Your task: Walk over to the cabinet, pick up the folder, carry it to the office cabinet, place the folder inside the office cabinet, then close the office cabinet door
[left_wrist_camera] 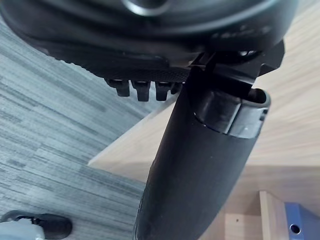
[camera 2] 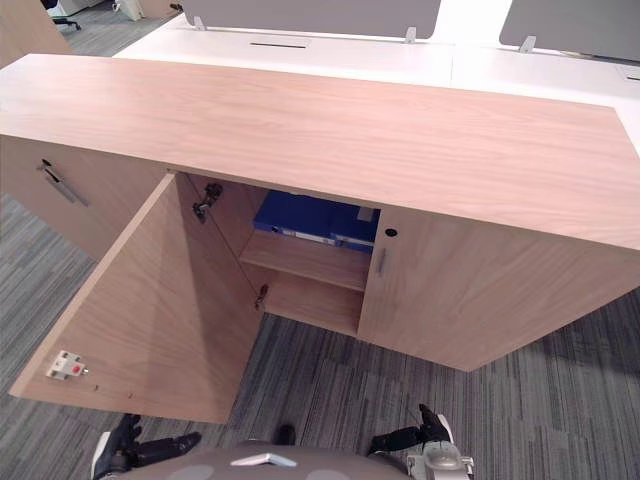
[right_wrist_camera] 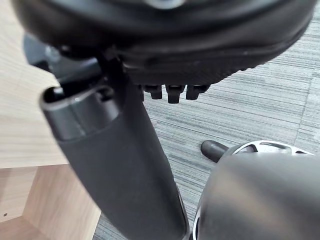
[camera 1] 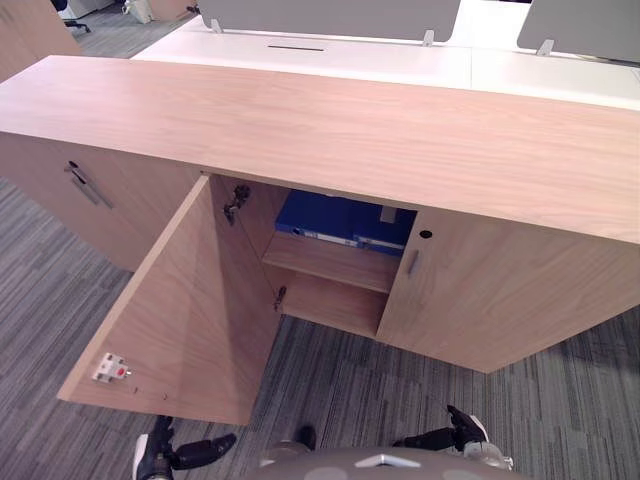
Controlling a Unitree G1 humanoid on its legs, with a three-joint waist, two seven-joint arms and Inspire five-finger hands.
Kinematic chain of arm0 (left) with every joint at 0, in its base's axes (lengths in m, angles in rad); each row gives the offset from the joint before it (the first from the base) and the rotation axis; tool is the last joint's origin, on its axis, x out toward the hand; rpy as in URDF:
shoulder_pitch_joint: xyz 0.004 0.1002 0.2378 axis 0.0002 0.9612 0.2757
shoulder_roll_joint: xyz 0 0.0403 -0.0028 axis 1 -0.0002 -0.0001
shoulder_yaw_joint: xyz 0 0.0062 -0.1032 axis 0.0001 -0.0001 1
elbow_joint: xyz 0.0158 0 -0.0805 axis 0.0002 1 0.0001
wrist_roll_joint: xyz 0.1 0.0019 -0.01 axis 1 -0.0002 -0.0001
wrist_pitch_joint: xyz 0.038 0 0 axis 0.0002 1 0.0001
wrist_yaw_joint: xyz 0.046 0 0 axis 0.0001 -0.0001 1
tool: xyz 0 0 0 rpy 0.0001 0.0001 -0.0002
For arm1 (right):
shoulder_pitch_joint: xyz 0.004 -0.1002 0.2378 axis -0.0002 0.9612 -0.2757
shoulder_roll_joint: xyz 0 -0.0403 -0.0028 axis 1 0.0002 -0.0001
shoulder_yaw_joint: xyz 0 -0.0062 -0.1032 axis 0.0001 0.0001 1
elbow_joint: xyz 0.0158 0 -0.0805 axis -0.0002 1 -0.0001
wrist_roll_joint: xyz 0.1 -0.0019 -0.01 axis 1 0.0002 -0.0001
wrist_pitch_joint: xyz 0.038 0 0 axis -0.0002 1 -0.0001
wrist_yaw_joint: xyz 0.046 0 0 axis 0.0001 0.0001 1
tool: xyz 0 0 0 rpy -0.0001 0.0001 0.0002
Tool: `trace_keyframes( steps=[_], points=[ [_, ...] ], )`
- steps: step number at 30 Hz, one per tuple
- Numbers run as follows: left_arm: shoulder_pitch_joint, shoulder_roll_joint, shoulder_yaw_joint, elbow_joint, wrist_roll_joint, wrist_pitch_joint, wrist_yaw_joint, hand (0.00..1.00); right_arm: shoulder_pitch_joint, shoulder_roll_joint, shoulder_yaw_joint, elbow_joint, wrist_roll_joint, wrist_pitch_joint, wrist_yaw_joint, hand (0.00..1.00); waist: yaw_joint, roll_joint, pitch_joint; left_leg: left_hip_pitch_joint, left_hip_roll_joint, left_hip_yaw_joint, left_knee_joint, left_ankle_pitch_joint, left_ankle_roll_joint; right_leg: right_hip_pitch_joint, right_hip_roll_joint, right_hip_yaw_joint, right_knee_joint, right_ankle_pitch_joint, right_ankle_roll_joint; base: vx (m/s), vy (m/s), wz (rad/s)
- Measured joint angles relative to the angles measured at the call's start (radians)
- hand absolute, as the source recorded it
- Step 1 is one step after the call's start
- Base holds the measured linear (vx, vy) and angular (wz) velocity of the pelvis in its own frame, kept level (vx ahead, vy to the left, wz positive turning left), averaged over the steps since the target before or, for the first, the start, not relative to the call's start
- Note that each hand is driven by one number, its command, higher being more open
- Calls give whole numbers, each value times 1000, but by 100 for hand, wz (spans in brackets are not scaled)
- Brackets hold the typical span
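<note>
- We see the blue folder [camera 1: 335, 222] already lying on the upper shelf [camera 1: 325, 262] inside the office cabinet [camera 1: 300, 120], so we judge that closing the door is the step in hand.
- The door [camera 1: 190, 310] stands wide open, swung out to the left, with its inner face and its white catch [camera 1: 111, 368] turned towards us.
- To do this well, we would take the left robot hand [camera 1: 195, 452] round the free edge to the outer face. We would push near that edge, far from the hinges, and follow the arc until the door sits flush.
- We would also keep our fingers out of the closing gap.
- The left robot hand hangs low over the carpet, fingers relaxed and loosely spread, holding nothing and touching nothing.
- The right robot hand [camera 1: 440, 438] is likewise low, relaxed and empty.
</note>
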Motion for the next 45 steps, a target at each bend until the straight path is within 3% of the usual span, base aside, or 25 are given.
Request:
trace_keyframes(
  steps=[6, 10, 12, 15, 18, 21, 24, 31, 45],
  points=[
    [0, 41, -136, 60, 115, 23, -58, 100, 1, 6, 1, -22, 0, -2, 0, 100, -13, 9, 0, -1, 5, 40, 1, -1, -1, -16, 10, 41, -14, 18, -1, 3, 6, -18],
    [-32, 83, -245, 78, 208, 22, -134, 100, -5, 11, 1, -37, 0, -2, -1, 100, -55, 10, 0, 11, 14, 72, 1, -7, -4, -20, 20, 73, -18, 23, -9, -2, 4, -30],
    [-113, 139, -305, 100, 283, 22, -146, 100, -7, 15, 1, -42, 0, -3, -4, 100, -67, 10, -1, 18, 25, 112, 11, -21, -9, -28, 33, 108, -24, 30, -15, -3, 6, -50],
    [-190, 152, -319, 123, 349, 22, -147, 100, -8, 12, -1, -47, 1, -2, -7, 100, -106, 8, -2, 16, 34, 139, 16, -25, -6, -30, 45, 131, -54, 51, -24, 21, 11, -34],
    [-254, 162, -341, 123, 365, 21, -150, 100, 5, 1, -7, -35, 0, 0, -20, 100, -118, 10, -2, 19, 41, 153, 16, -30, -9, -30, 57, 141, -79, 68, -31, 66, 7, -17],
    [-353, 104, -345, 123, 344, -17, -137, 100, 19, 3, -32, -16, 1, 5, -23, 100, -121, 10, -2, 20, 42, 161, 16, -31, -11, -25, 58, 143, -93, 74, -33, 69, 13, -4],
    [-404, 60, -351, 143, 343, -17, -113, 100, 13, 8, -37, -16, 1, 3, -25, 100, -151, 11, -1, 29, 42, 178, 20, -39, -19, -14, 60, 155, -108, 82, -34, 22, 22, -12],
    [-528, 9, -348, 221, 291, -19, -32, 100, 20, 14, -37, -16, 3, 4, -43, 100, -177, 4, 5, 21, 50, 226, 61, -71, -17, -21, 66, 200, -126, 105, -36, -21, 15, -22],
    [-603, -28, -345, 252, 170, -17, 86, 100, 7, 28, -37, -16, 19, 4, -77, 100, -203, -9, 13, 27, 59, 252, 56, -75, -23, -32, 81, 222, -127, 110, -39, -2, -4, -6]
  ],
)
